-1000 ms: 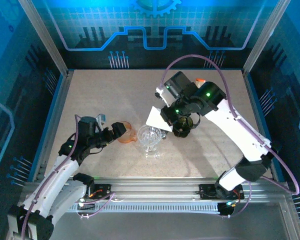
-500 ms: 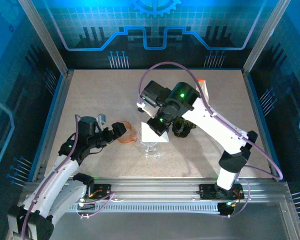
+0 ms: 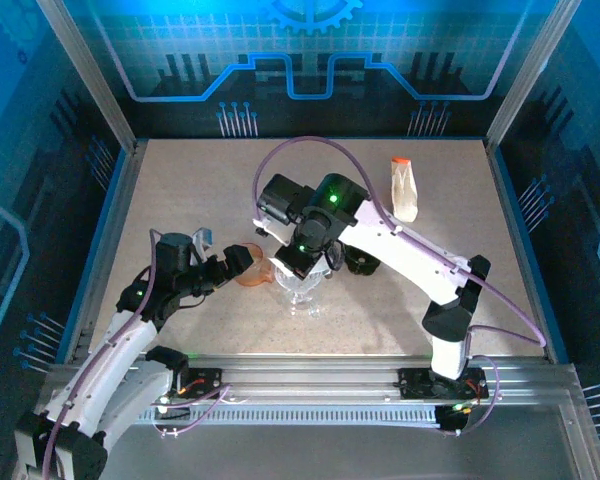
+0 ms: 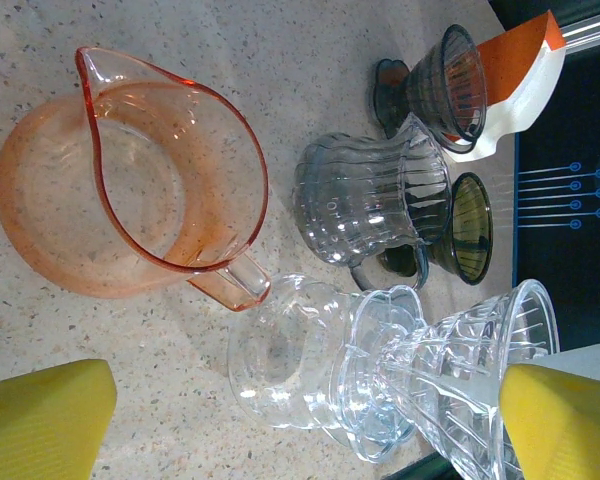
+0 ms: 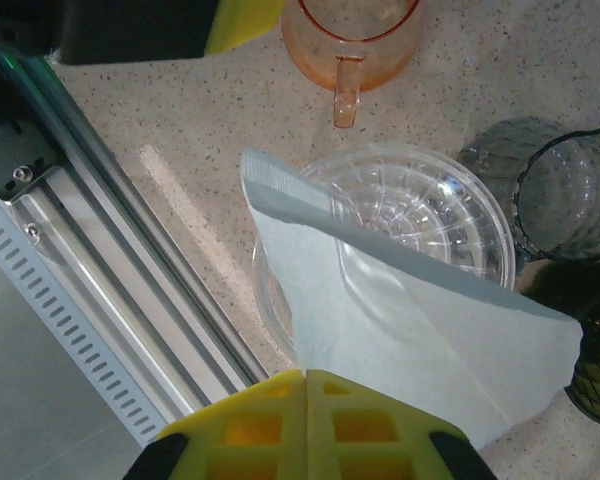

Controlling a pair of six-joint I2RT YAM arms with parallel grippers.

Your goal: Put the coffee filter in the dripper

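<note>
The white paper coffee filter (image 5: 400,320) hangs folded flat, pinched at its lower edge by my right gripper (image 5: 305,378), whose yellow fingers are shut on it. It hovers just over the near rim of the clear glass dripper (image 5: 410,210), partly covering the bowl. Seen from above, the right gripper (image 3: 303,262) sits directly over this dripper (image 3: 306,296). In the left wrist view the dripper (image 4: 480,350) rests on a clear glass base. My left gripper (image 4: 300,430) stands wide open before it with nothing between the fingers, and from above it (image 3: 242,262) is beside the orange pitcher (image 3: 254,272).
An orange pitcher (image 4: 130,190) stands left of the dripper. Behind it are a grey ribbed glass pitcher (image 4: 370,200), a dark dripper (image 4: 450,75) and a green one (image 4: 470,225). A filter pack (image 3: 405,190) lies at the back right. The metal rail (image 5: 90,250) runs along the near edge.
My right arm has swung left with the filter, from above the dark drippers to right over the clear dripper. The left arm has stayed still.
</note>
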